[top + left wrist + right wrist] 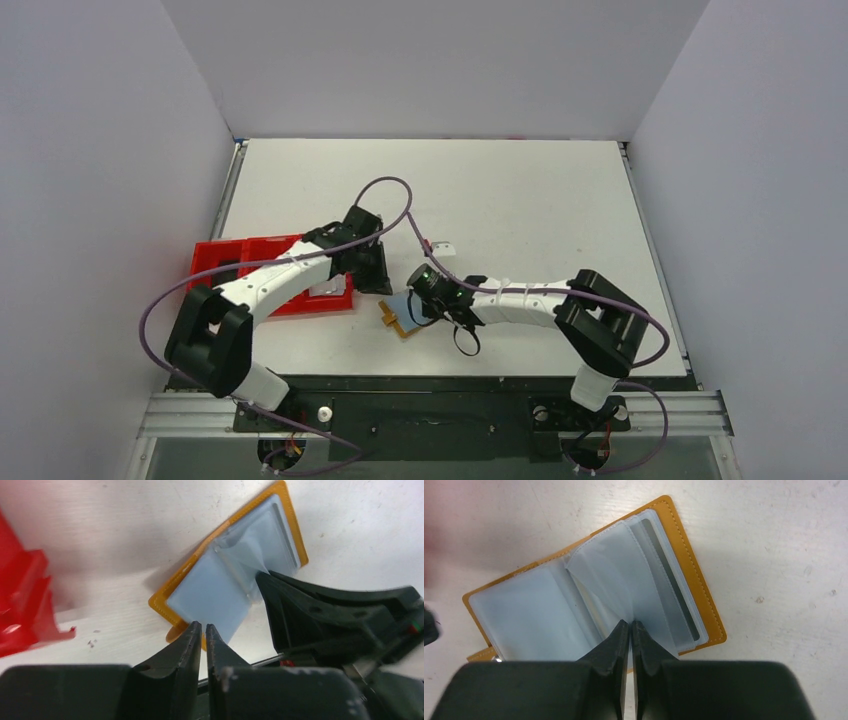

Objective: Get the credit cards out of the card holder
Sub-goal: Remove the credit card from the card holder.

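Your right gripper (630,625) is pinching a clear sleeve (609,570) of the open holder (696,585), jaws all but shut. The holder is lying flat just ahead of those fingertips, its spread running from near-left to far-right. A card (659,595) is sitting in the pocket to the right of the tips, long axis pointing away from the hand and leaning left. Your left gripper (202,627) is closing at the opposite corner, jaws almost together; they are not gripping anything. The right arm looks nearer the card.
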Controlling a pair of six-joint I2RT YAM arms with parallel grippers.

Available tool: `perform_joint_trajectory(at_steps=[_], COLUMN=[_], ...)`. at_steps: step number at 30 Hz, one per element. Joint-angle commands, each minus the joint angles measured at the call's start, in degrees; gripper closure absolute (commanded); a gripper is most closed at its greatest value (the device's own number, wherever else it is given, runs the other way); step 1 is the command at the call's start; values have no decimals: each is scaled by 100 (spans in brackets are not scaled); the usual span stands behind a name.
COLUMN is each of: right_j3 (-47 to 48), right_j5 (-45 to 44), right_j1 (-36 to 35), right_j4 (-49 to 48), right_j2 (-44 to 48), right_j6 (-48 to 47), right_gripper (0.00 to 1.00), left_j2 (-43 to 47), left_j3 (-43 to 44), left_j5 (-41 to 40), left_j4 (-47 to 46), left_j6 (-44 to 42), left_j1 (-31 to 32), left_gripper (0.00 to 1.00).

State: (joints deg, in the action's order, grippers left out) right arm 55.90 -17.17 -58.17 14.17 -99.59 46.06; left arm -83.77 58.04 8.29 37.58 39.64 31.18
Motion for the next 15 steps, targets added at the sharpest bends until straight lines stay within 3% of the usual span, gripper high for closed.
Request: perform_joint_trajectory(at_steps=[1,2,9,15], right_j3=[-598,-668,-1242,-1368], right_j5=[11,-21,-103,28], right_j1=[-36,-32,-62,-68], right_j4=[349,327,84,-256], right_j2=[346,500,999,1232], right_j6=[576,697,1070,968], right_gripper=[99,100,100,87], left_j2=[-579,-775,-1649,-2039], left_j3=[42,85,431,423], left_j5=[146,150,248,154], left_j4=[-655,-690,-874,-926], left_j6=[161,160,135,120], left_j1=[310,387,702,801], left_gripper=[96,100,100,100])
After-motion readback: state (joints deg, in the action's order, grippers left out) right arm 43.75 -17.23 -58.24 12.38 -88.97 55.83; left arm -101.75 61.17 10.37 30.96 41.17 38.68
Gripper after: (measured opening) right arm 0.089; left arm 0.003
